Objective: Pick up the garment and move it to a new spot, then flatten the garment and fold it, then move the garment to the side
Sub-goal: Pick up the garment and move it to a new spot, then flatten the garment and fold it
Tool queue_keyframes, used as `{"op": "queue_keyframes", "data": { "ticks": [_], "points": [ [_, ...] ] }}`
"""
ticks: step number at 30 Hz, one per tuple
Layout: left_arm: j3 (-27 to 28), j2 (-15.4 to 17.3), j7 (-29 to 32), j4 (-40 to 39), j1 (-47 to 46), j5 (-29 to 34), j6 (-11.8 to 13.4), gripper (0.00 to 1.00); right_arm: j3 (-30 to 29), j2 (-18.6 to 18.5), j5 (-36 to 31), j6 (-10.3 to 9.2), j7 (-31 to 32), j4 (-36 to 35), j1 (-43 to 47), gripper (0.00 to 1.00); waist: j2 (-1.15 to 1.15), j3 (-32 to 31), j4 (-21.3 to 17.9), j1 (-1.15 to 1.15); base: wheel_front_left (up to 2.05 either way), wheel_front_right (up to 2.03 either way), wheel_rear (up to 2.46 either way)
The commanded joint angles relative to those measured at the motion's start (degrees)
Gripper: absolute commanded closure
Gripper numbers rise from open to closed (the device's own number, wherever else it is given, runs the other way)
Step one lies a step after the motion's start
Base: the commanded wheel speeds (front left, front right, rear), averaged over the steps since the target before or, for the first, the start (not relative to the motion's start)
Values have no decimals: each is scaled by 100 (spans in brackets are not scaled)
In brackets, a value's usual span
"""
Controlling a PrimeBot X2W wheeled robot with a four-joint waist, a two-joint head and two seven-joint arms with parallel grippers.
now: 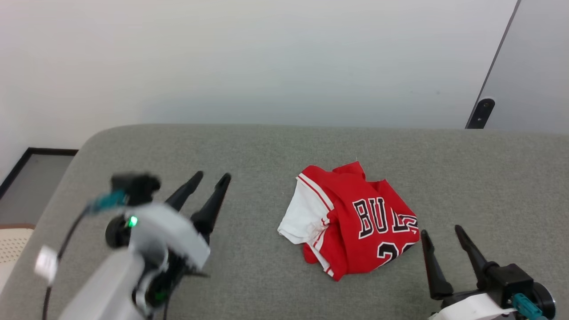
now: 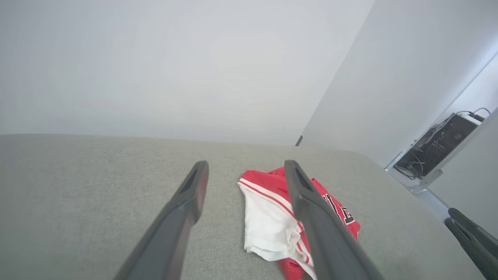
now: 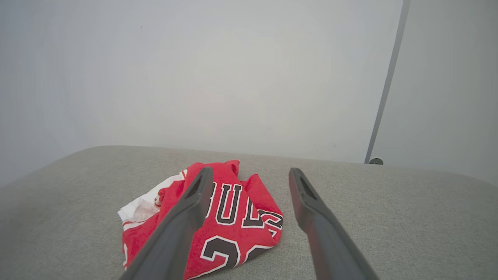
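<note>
Two dark, long-fingered grippers sit nearest me, each with its fingers spread wide and nothing between them: the left gripper [image 1: 213, 175] is over bare cloth on the left, and the right gripper [image 1: 441, 230] is low at the near right. The step in hand looks to be the first pick-up. I'd say it goes best if the fingers come down on a raised fold rather than the flat lettered face. They should pinch through enough layers that the heap lifts as one and no sleeve drags behind. Just past the right gripper's tips lies the small red jersey shirt with white sleeves and black white-edged lettering [image 1: 355, 222], crumpled in a loose heap. Its near right corner is just beside that gripper's inner finger, though I cannot tell whether they touch. The left gripper is well apart from it, on the side where the white sleeve spills out. The shirt rests a little right of centre on the grey woven cushioned surface [image 1: 266, 146]. Beyond the cushion's rounded back edge stands a plain pale wall [image 1: 266, 58].
</note>
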Motion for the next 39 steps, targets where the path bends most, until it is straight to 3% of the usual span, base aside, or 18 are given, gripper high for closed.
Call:
{"op": "queue_keyframes", "data": {
  "ticks": [1,6,8,13,18,26,34,39],
  "points": [
    [37,18,-200,-104,184,67,56,0,-45,3,-31,-8,-30,-7,74,0,-1,-21,14,0,0,0,0],
    [236,310,-1270,-833,1035,782,479,0,-127,4,-47,-8,-31,-101,145,0,-1,-57,1,0,0,0,0],
    [461,277,-1385,-1123,1420,967,655,0,-234,-2,321,-8,-31,-102,192,0,-1,-81,1,0,0,0,0],
    [1297,-75,-1415,-1862,2348,1613,888,0,-396,-7,240,-8,-32,-139,365,0,-1,-189,51,0,0,0,0],
    [1956,-567,-1417,-2083,3116,2225,639,0,-568,0,104,-8,-34,-162,531,0,-1,-290,103,0,0,0,0],
    [2197,-855,-1420,-1358,3524,2791,59,0,-745,-24,-191,-8,-33,-4,707,0,-1,-450,269,0,0,0,0],
    [2357,-1032,-1419,-1126,3423,3107,-138,0,-643,-14,-267,-8,-34,117,640,0,-1,-511,359,0,0,0,0],
    [2475,-1118,-1419,-1125,3483,3178,-197,0,-664,-26,-309,-8,-34,134,543,0,-1,-468,184,0,0,0,0]
  ]
}}
